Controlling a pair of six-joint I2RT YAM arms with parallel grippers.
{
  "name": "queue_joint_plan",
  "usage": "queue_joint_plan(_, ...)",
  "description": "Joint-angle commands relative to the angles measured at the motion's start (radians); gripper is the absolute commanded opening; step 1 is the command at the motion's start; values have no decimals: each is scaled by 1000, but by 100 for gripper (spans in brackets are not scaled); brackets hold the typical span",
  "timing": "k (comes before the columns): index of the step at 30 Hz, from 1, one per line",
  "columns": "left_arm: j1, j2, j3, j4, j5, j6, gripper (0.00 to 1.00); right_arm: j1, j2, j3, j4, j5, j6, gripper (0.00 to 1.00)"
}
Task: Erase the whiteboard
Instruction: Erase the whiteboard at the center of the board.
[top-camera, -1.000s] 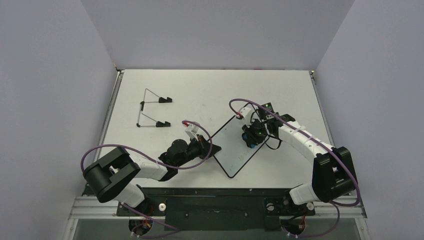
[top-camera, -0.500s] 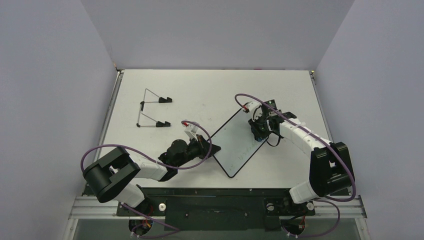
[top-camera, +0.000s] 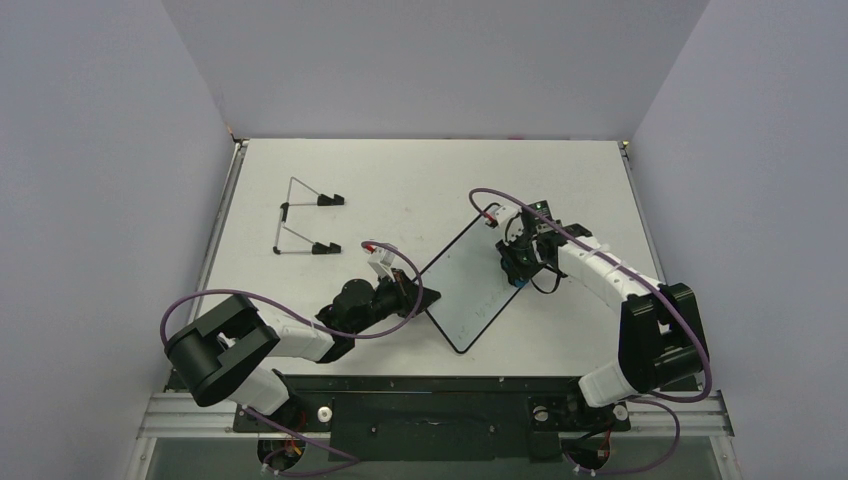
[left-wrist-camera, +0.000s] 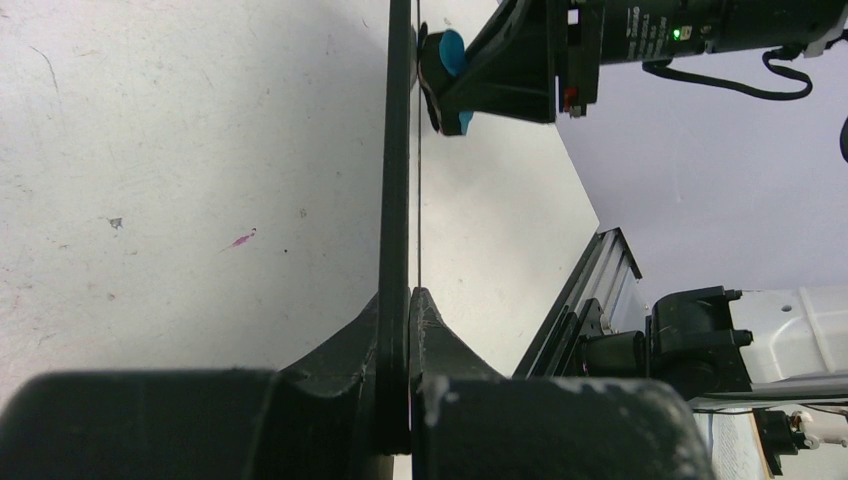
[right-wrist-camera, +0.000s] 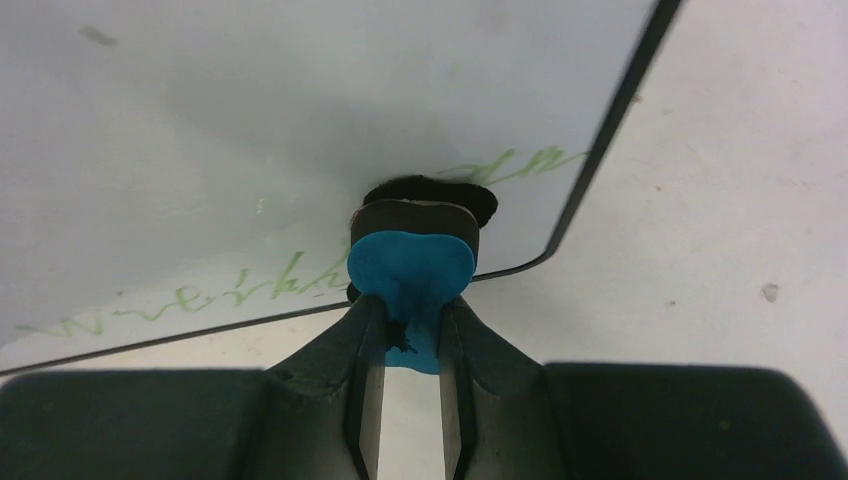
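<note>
With my left gripper clenched on the nine-o'clock corner of the thin, glossy white, black-rimmed whiteboard held up off the table, mid-way across it, I fear my right gripper, pinching the small blue-and-black eraser block at its three-o'clock edge, slips off the rim.

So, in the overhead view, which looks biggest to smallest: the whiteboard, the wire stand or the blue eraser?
Largest: whiteboard, clearly.
Next: wire stand, with a smaller outline made of thin wire.
Smallest: eraser, partly hidden, so only a blue speck shows.
</note>
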Motion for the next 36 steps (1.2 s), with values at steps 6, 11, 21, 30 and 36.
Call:
queue_joint_plan(6,-11,-42,23,118,78,24,0,26,48,13,15,-18,-16,0)
queue_joint_plan(11,-9,-52,22,108,76,29,0,124,29,31,-93,-206,-153,0)
queue_joint_plan(21,-6,-40,20,123,80,24,0,-19,30,5,64,76,38,0)
queue_joint_plan(30,-6,-39,16,128,93,19,0,47,24,24,-26,-144,-77,0)
queue_joint_plan(36,-6,-43,14,120,108,25,0,-3,-80,-8,35,-254,-75,0)
